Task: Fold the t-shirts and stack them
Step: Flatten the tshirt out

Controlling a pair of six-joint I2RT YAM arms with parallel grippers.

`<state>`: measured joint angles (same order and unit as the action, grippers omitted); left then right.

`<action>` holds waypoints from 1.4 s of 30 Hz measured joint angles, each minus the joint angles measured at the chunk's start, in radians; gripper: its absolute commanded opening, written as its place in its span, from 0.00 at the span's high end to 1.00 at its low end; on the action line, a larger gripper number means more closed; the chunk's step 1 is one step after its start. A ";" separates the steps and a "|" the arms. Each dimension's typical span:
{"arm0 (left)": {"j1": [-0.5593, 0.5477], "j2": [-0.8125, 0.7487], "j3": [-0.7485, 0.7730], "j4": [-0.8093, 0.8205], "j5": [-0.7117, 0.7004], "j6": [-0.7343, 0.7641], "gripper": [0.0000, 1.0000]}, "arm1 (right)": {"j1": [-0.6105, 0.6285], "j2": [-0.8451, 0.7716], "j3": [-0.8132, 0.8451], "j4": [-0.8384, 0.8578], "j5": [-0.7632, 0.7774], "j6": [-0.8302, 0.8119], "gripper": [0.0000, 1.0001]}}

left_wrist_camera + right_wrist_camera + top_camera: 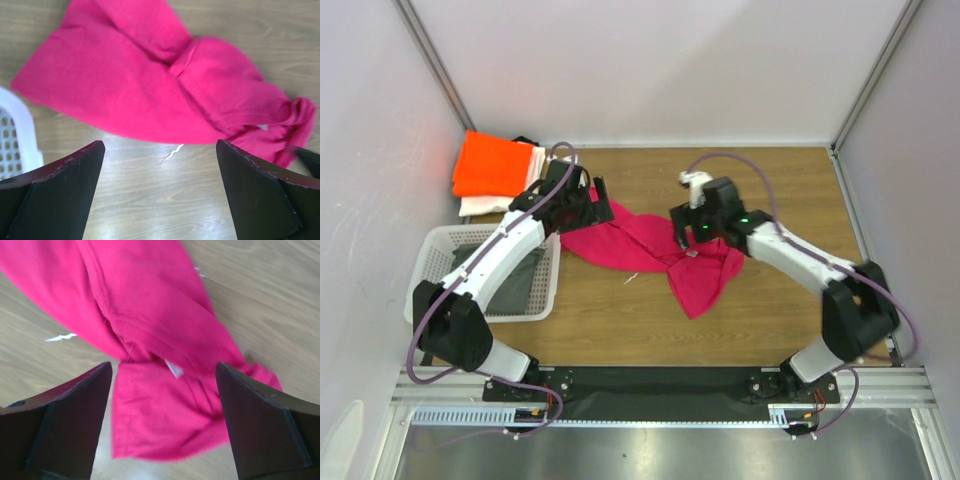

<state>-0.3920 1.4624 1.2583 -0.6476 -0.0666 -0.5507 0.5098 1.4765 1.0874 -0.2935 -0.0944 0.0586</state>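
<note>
Wooden tabletop between white walls holds a crumpled magenta t-shirt.

Magenta tee crumpled, centre; orange tee folded atop white tee.

A light wood-grain counter sits inside a booth of plain pale walls: back wall, left wall, right wall. Grey metal posts run up the two far corners. Along the near edge lie a black strip and a shiny steel sheet. The light is soft and even.
</note>
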 measured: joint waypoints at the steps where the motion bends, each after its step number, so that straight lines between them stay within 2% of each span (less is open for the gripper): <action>1: 0.006 -0.001 -0.001 0.011 0.010 0.000 0.00 | 0.028 0.047 0.018 0.009 0.015 -0.026 0.13; 5: 0.062 -0.017 -0.011 0.073 0.050 0.001 0.00 | 0.142 0.256 0.156 0.025 0.093 -0.137 0.30; 10: 0.112 -0.045 -0.019 0.105 0.051 0.013 0.00 | 0.236 0.392 0.250 0.054 0.171 -0.211 0.29; 12: 0.118 -0.056 -0.019 0.110 0.048 0.023 0.00 | 0.266 0.412 0.250 0.063 0.193 -0.214 0.34; 13: 0.121 -0.061 -0.019 0.111 0.047 0.031 0.00 | 0.274 0.420 0.250 0.067 0.202 -0.213 0.41; 16: 0.132 -0.076 -0.019 0.113 0.048 0.047 0.00 | 0.280 0.448 0.250 0.088 0.251 -0.200 0.42; 18: 0.142 -0.084 -0.019 0.112 0.048 0.058 0.00 | 0.277 0.467 0.250 0.100 0.279 -0.195 0.53; 19: 0.147 -0.089 -0.019 0.112 0.048 0.064 0.00 | 0.275 0.477 0.250 0.105 0.289 -0.193 0.69; 22: 0.153 -0.102 -0.018 0.108 0.047 0.084 0.00 | 0.271 0.509 0.259 0.111 0.315 -0.187 1.00; 27: 0.153 -0.127 -0.018 0.101 0.048 0.112 0.00 | 0.264 0.517 0.299 0.103 0.325 -0.170 1.00; 31: 0.153 -0.132 -0.023 0.121 0.080 0.131 0.00 | 0.218 0.497 0.376 0.053 0.242 -0.140 1.00; 35: 0.153 -0.126 -0.061 0.175 0.124 0.134 0.00 | 0.097 0.434 0.459 0.009 0.111 -0.095 1.00; 42: 0.152 -0.066 -0.083 0.257 0.157 0.132 0.00 | -0.153 0.364 0.528 0.008 0.000 -0.053 1.00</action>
<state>-0.2398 1.3964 1.1751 -0.3901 0.0906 -0.4183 0.3569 1.8400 1.6150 -0.2859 -0.0940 0.0055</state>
